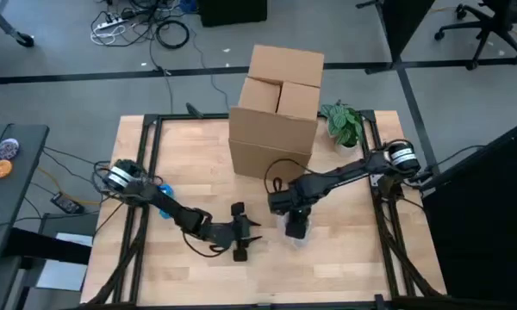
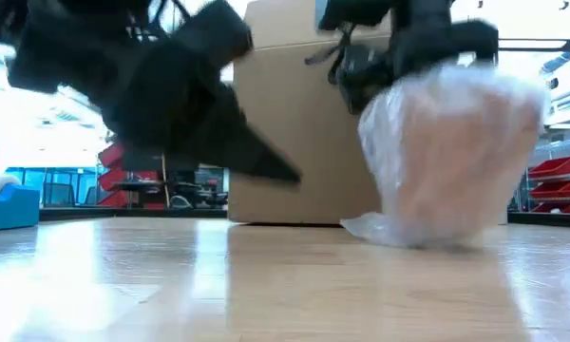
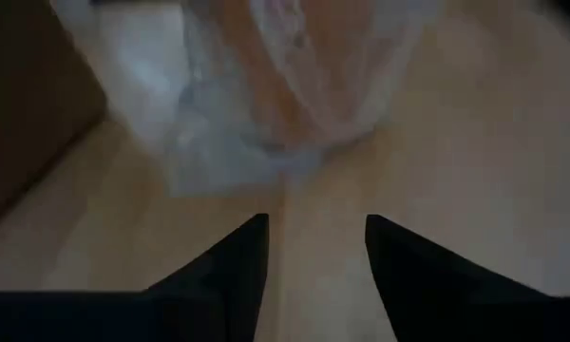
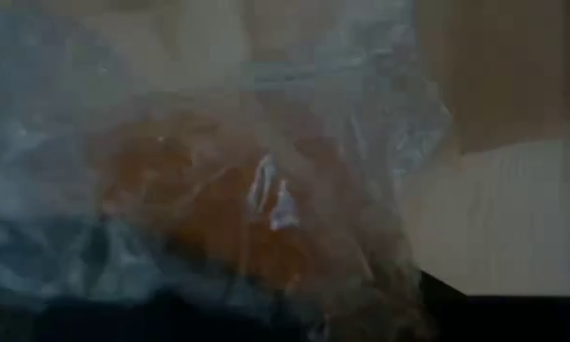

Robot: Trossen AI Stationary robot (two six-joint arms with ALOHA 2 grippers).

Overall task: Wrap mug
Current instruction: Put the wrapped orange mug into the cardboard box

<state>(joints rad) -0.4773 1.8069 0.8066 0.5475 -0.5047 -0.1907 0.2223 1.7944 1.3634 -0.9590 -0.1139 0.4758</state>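
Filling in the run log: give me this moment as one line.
task: wrap mug | wrapped mug: on table, before cardboard box | right gripper: on top of wrap | left gripper: open, empty, beside bundle

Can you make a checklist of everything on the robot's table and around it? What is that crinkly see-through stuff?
Surface: wooden table, bare wood near the front.
Job's things: mug bundled in clear bubble wrap, resting on the table.
Clutter: cardboard box; small green plant; blue object under the left arm.
Hands: left hand open, apart from the wrap; right hand on top of the bundle, grip hidden.
Cables: loose cords on the floor.
Surroundings: office chair; red bins.
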